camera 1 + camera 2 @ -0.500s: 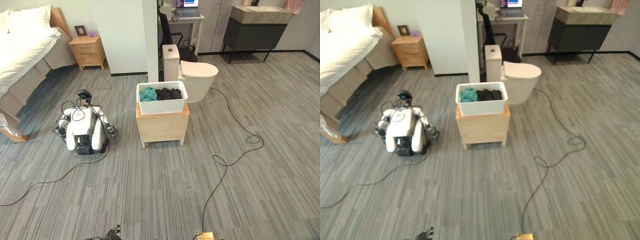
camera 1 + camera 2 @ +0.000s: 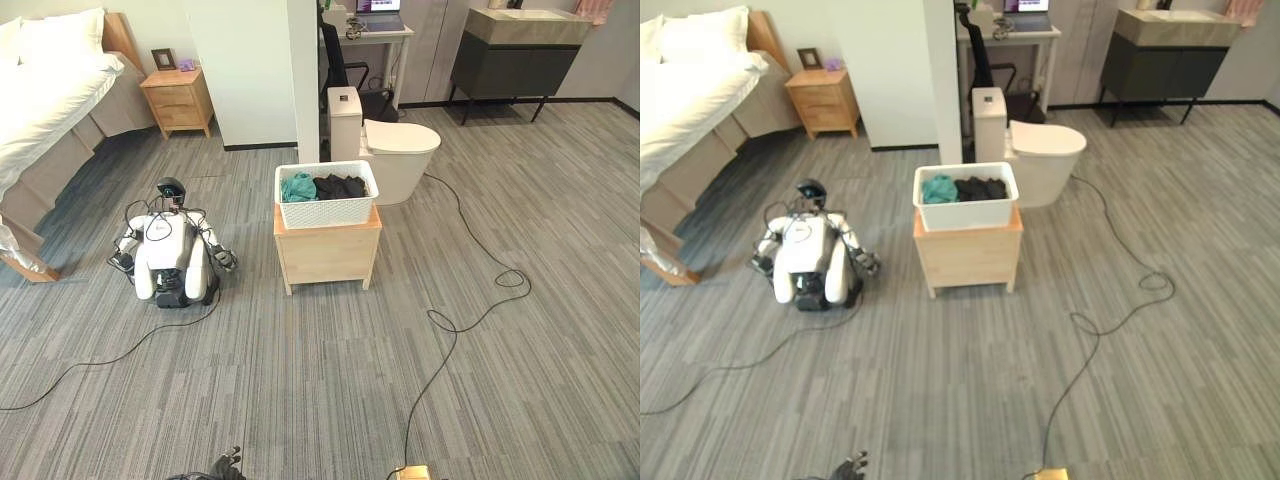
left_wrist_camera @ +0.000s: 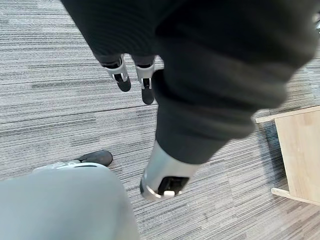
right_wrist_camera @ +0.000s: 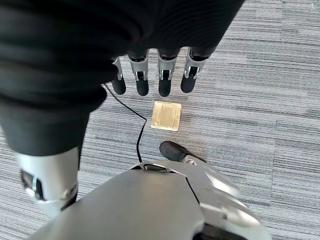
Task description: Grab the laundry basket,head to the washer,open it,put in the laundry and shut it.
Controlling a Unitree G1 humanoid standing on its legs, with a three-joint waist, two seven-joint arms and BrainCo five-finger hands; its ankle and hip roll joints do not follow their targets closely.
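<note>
Left hand (image 3: 135, 75) hangs relaxed; white robot (image 2: 168, 258) sits beside basket's stand (image 2: 327, 250).

Both hands look the same tbh: left hand (image 3: 165, 100) and right hand (image 4: 75, 60) wear a dark ribbed cover, with silver fingers (image 4: 164, 75) ending in dark tips, plus a chunky silver thumb (image 3: 162, 175).

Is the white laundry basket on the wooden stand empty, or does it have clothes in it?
It has clothes in it: the laundry basket on the wooden stand holds a teal garment and dark clothes.
</note>
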